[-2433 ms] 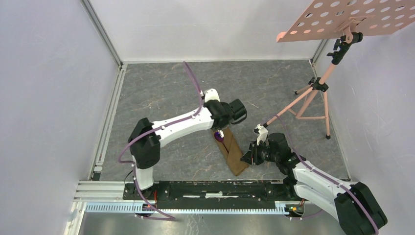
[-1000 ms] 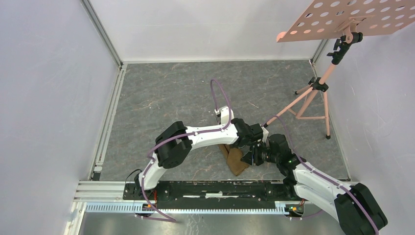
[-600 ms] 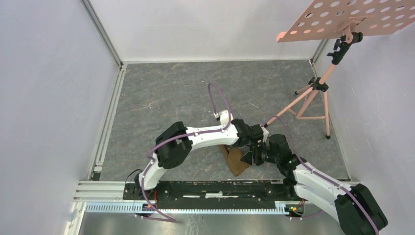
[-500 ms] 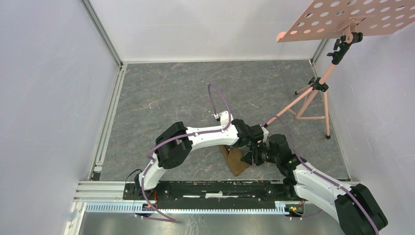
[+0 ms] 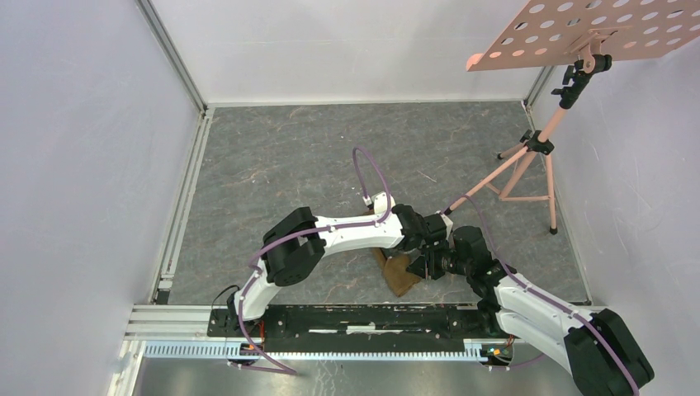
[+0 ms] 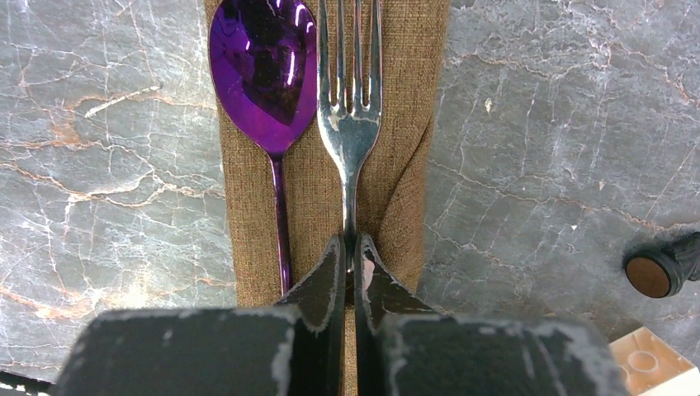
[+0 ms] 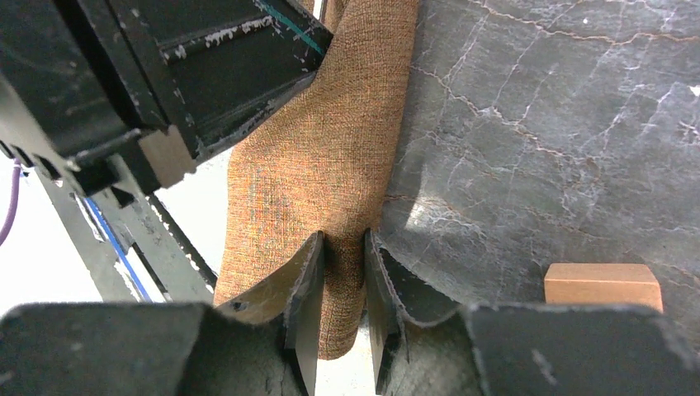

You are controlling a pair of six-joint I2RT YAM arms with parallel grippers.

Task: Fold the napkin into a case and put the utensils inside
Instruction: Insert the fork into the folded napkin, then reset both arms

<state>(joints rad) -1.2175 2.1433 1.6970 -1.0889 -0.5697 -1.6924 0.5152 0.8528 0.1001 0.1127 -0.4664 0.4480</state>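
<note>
From the left wrist camera I saw the left gripper clenched on the thin neck of the fork. The rest of its handle was hidden behind the fingers, and the tine tips ran off the top edge. The spoon lay just beside the fork on its left, purple bowl up; its dark handle disappeared under the gripper body. Both rested on the case, the narrow brown cloth lying on the grey marbled table. A raised fold stood along the cloth's right edge. I could not tell whether either handle was tucked inside.

The right wrist camera showed the right gripper pinching a lifted flap of the case between its fingers, with a wooden block lying near on the table.

In the top view the two wrists crowded over the case, so only its near end showed, and neither utensil could be made out there.
</note>
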